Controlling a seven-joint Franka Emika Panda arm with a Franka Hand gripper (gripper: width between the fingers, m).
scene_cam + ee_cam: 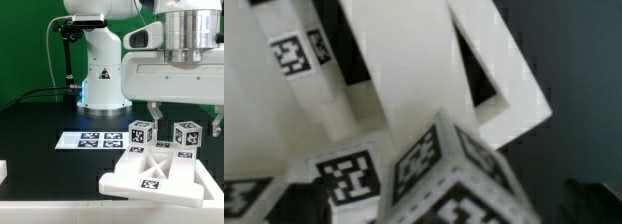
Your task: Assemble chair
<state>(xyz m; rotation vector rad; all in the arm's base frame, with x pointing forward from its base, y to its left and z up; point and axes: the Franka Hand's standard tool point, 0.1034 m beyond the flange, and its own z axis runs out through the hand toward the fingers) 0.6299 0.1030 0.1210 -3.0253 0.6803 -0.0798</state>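
Note:
The chair parts are white and carry black-and-white tags. A slotted flat panel (pixel 150 176) lies at the front of the black table. Two square posts stand upright on its back part, one (pixel 141 132) toward the exterior view's left and one (pixel 186 134) toward its right. My gripper (pixel 182 118) hangs just above them, open, with its fingers on either side of the right post. In the wrist view the gripper (pixel 446 208) has a tagged post (pixel 446 180) between its dark fingertips (pixel 304 203), with gaps on both sides. The slotted panel (pixel 393 70) lies beyond it.
The marker board (pixel 92 140) lies flat on the table behind the parts. The robot's base (pixel 100 75) stands at the back, with a black stand and cables (pixel 62 55) beside it. Another white part (pixel 3 172) shows at the exterior view's left edge.

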